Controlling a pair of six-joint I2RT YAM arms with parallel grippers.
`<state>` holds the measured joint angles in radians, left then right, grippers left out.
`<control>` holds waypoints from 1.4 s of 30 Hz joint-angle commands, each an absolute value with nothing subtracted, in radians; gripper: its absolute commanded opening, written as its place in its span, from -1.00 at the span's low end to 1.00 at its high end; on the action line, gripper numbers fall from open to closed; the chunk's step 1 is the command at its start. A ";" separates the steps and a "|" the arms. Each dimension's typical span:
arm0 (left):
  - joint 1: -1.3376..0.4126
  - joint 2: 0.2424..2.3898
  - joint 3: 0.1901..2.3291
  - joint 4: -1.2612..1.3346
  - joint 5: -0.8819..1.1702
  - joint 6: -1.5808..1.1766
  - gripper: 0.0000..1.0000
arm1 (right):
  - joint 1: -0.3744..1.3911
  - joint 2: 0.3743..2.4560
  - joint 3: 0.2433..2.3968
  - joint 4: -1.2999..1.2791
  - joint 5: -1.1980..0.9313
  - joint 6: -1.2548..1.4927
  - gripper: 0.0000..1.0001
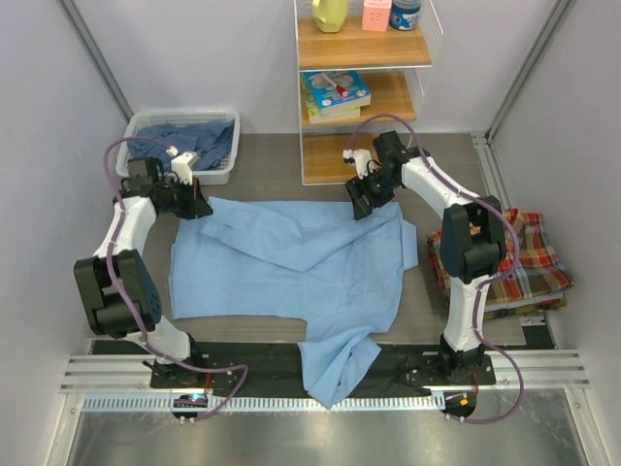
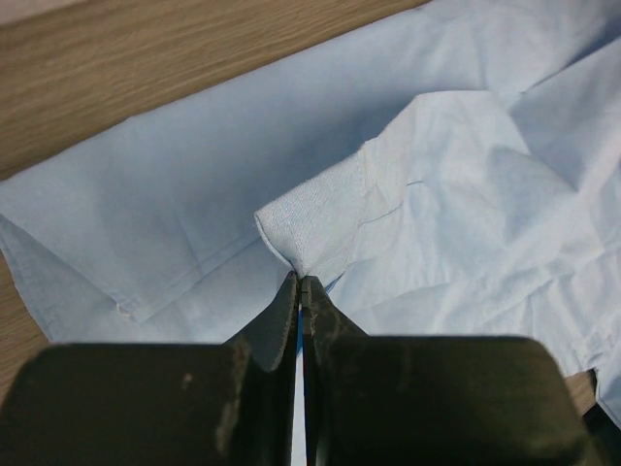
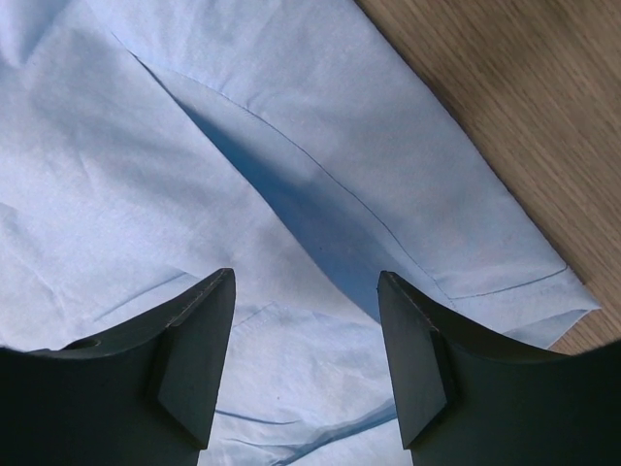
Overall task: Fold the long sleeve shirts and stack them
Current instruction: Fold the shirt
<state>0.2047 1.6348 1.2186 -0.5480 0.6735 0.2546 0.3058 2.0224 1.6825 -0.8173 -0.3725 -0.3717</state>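
Observation:
A light blue long sleeve shirt (image 1: 291, 262) lies spread and rumpled on the wooden table, one sleeve (image 1: 335, 367) trailing over the near edge. My left gripper (image 1: 199, 208) sits at the shirt's far left corner. In the left wrist view it (image 2: 299, 282) is shut on a pinched fold of the blue cloth (image 2: 320, 209). My right gripper (image 1: 367, 206) hovers over the shirt's far right part. In the right wrist view it (image 3: 306, 286) is open, with only blue cloth (image 3: 291, 116) below and nothing between its fingers.
A white basket (image 1: 221, 175) holding darker blue shirts (image 1: 184, 144) stands at the far left. Folded plaid shirts (image 1: 534, 257) lie at the right beside the right arm. A wooden shelf unit (image 1: 364, 97) with books and bottles stands at the back. Bare table (image 3: 514, 116) shows past the shirt's edge.

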 commanded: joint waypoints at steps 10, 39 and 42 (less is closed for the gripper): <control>0.232 1.442 1.175 -0.594 0.919 0.497 -1.00 | 0.308 2.003 1.646 -0.804 -0.313 -0.413 0.31; 0.201 1.525 1.160 -0.240 0.600 0.250 -1.00 | 0.304 2.013 1.681 -0.796 -0.270 -0.390 0.24; 0.201 1.595 1.169 -0.230 0.571 0.244 -1.00 | 0.304 2.013 1.690 -0.796 -0.278 -0.388 0.24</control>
